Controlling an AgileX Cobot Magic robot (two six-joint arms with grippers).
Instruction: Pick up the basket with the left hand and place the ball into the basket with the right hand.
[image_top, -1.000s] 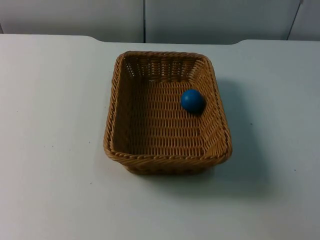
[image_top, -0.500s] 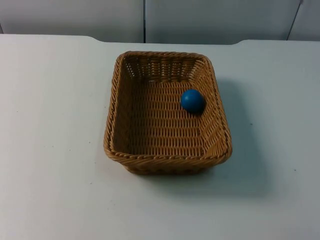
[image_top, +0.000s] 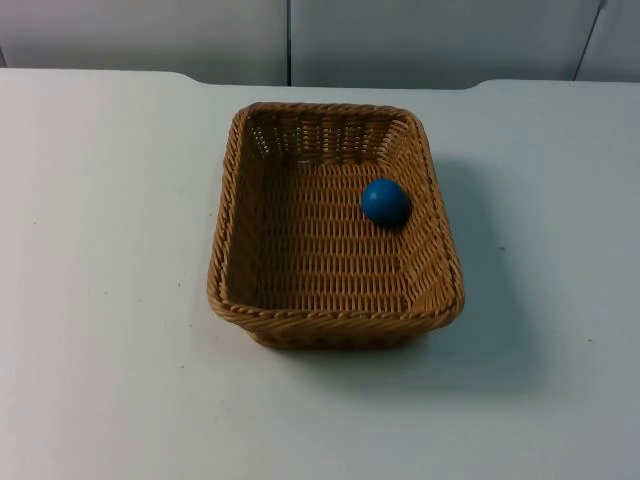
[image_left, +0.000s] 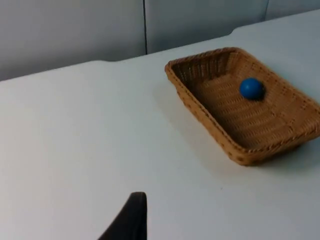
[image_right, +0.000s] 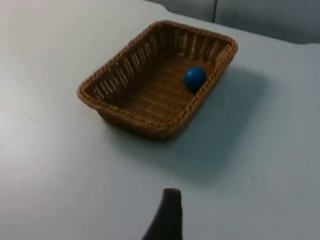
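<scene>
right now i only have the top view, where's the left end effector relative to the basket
Observer: The left end effector is well back from the basket, over bare table, touching nothing.
Operator: and the right one
Observer: The right end effector is also clear of the basket, with open table between them. The ball lies inside the basket, against its side wall.
Operator: is the basket lifted at all
Observer: No. In the right wrist view its base sits flat on the table.
</scene>
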